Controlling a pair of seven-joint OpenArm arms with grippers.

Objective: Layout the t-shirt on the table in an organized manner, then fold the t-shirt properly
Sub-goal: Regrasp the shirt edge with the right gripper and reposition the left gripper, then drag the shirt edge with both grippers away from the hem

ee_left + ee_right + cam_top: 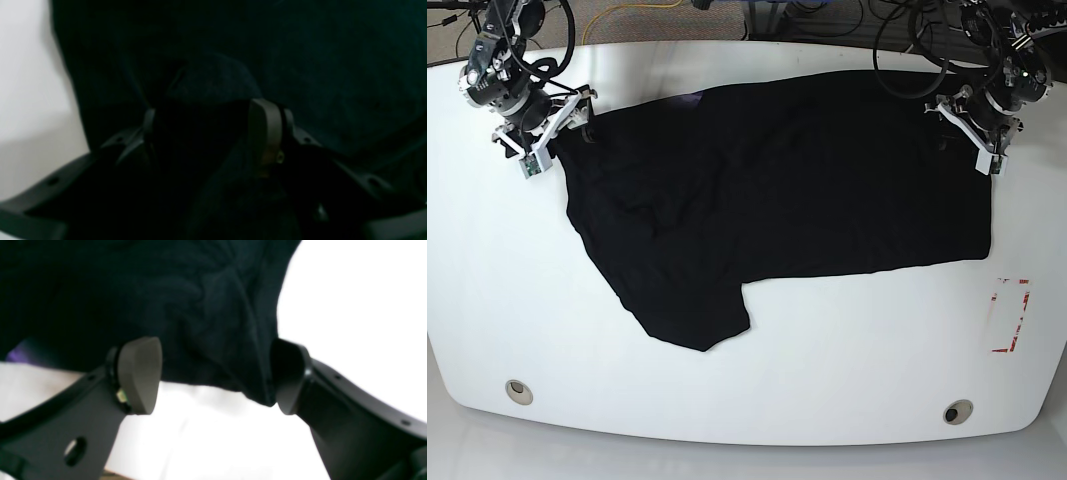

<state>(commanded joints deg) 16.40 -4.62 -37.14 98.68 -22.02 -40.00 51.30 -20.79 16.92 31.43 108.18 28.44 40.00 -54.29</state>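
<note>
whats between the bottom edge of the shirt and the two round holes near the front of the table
Bare white table only. In the base view nothing sits between the t-shirt hem and the left hole or right hole.

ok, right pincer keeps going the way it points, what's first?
The t-shirt: its edge already sits between the open right pincer fingers, over the white table. Depth is unclear in the blur.

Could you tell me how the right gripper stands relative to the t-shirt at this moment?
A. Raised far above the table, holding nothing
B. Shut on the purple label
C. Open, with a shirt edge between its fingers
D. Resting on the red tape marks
C: in the right wrist view the right gripper has its fingers spread, with the t-shirt edge hanging between them.
</note>
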